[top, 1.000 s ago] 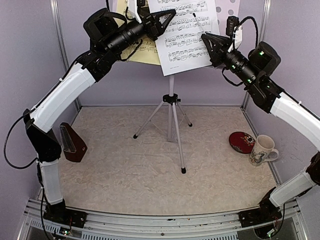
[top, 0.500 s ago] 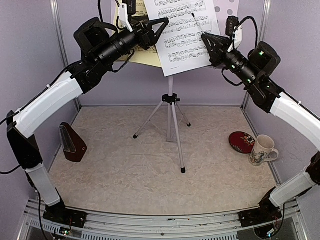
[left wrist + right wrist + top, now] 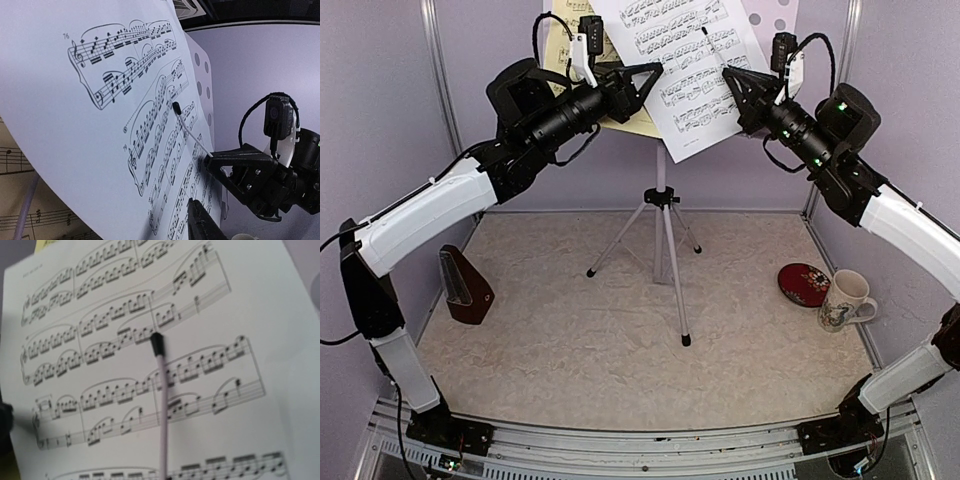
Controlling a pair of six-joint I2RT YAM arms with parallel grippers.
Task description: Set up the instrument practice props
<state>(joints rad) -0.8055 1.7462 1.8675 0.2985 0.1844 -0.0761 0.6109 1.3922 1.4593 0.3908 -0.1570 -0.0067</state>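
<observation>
Top external view, starting nearest you: two arms rise from the near edge of the table [image 3: 570, 350], one on each side. You have one brown pyramid metronome [image 3: 468, 288] standing upright near the left wall, beside the left arm. On the right, one floral mug [image 3: 842, 300] stands just beside one red round dish [image 3: 803, 283], close to the right wall.

Farther back, at the middle, you see one white tripod music stand [image 3: 663, 215] with its three legs spread on the table. Its perforated desk [image 3: 775, 15] sits high at the rear.

Two sheets of music lie on that desk. The yellow sheet [image 3: 636, 122] is on the left, partly under the white sheet [image 3: 680, 70], which sits tilted.

Your left gripper [image 3: 658, 72] is at the white sheet's left edge. In the left wrist view one finger [image 3: 200, 225] shows in front of the paper, and the claw is not clamped on it.

Your right gripper [image 3: 727, 70] has its claw pinched together on one thin white rod [image 3: 713, 47] with a black tip. The rod lies across the white sheet's printed face, as the right wrist view shows.
</observation>
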